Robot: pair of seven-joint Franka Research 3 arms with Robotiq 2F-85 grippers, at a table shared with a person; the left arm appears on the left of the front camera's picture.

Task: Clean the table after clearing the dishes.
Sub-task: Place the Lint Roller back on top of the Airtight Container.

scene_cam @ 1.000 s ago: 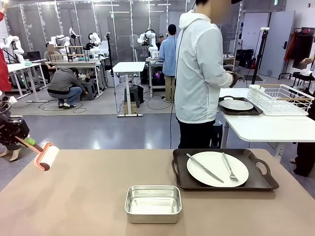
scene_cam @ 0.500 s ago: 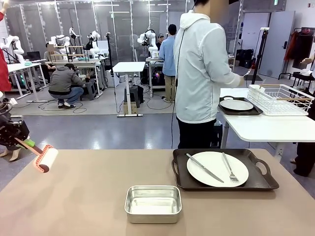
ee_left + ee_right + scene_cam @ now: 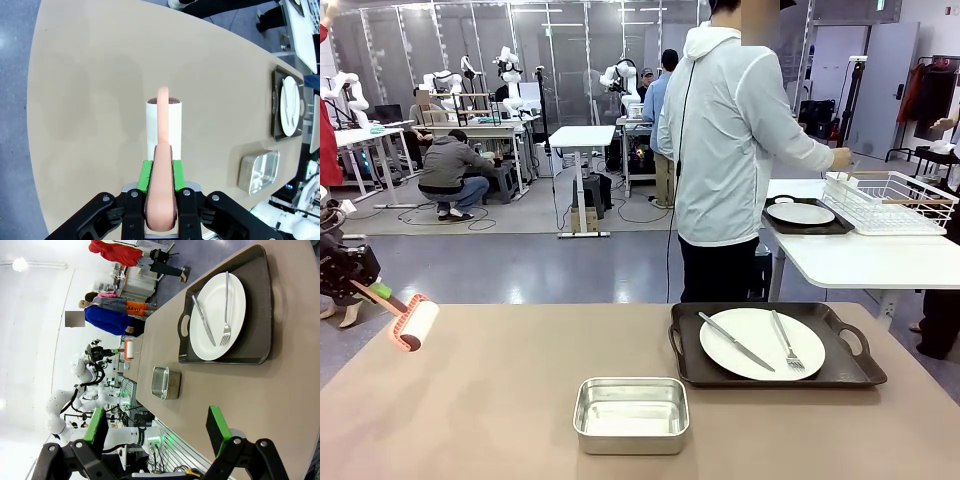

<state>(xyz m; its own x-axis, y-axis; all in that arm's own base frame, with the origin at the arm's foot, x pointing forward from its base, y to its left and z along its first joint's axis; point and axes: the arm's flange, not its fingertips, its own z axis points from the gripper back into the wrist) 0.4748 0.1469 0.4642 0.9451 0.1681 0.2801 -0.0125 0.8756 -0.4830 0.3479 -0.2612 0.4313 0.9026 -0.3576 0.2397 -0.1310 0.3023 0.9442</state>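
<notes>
Two trays, two plates, one knife, one fork, one pan, one roller, one rack.

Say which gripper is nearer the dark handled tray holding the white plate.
Right. The right gripper hangs near the tray; the left gripper is at the table's opposite edge.

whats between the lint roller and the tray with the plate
Only bare table in the front view, from the lint roller to the tray; the steel pan sits nearer the robot, off that line.
</notes>
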